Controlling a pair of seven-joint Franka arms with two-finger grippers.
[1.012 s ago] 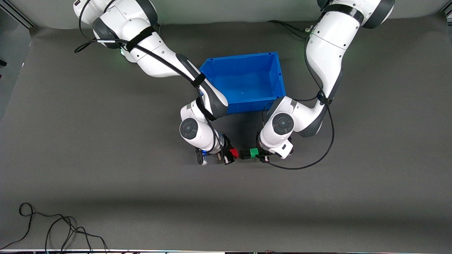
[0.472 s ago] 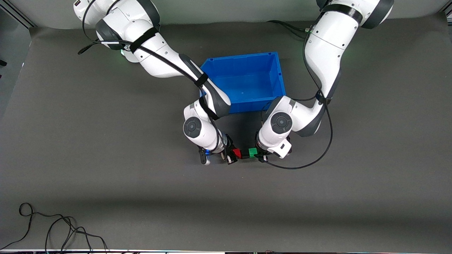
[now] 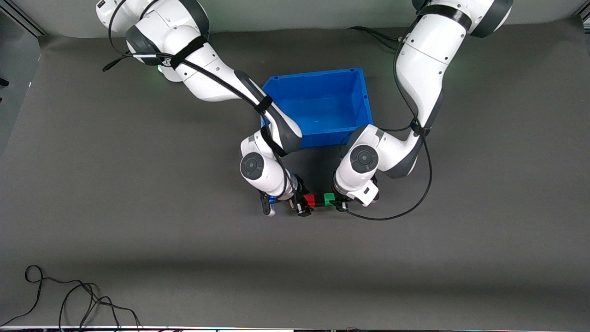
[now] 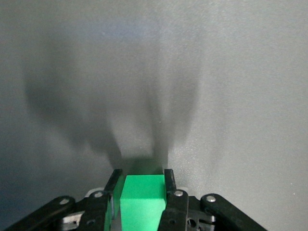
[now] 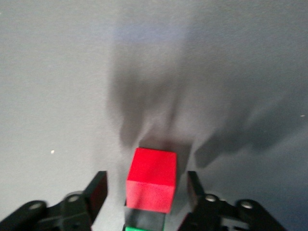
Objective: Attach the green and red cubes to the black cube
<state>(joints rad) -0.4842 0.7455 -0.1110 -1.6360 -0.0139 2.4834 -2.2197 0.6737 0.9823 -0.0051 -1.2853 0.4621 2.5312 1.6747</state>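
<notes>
My left gripper (image 3: 338, 203) is clamped on the green cube (image 3: 329, 198), its fingers (image 4: 169, 185) pressed to the cube's two sides; the red cube (image 3: 309, 199) sits in line with it, with the black cube (image 3: 319, 201) as a thin dark strip between them; my right gripper (image 3: 300, 204) stands around the red cube (image 5: 151, 179) with its fingers (image 5: 96, 192) spread clear of its sides, the black cube (image 5: 144, 220) just past it and a sliver of green past that; the row lies at six o'clock from the blue bin (image 3: 322, 138), close to it.
</notes>
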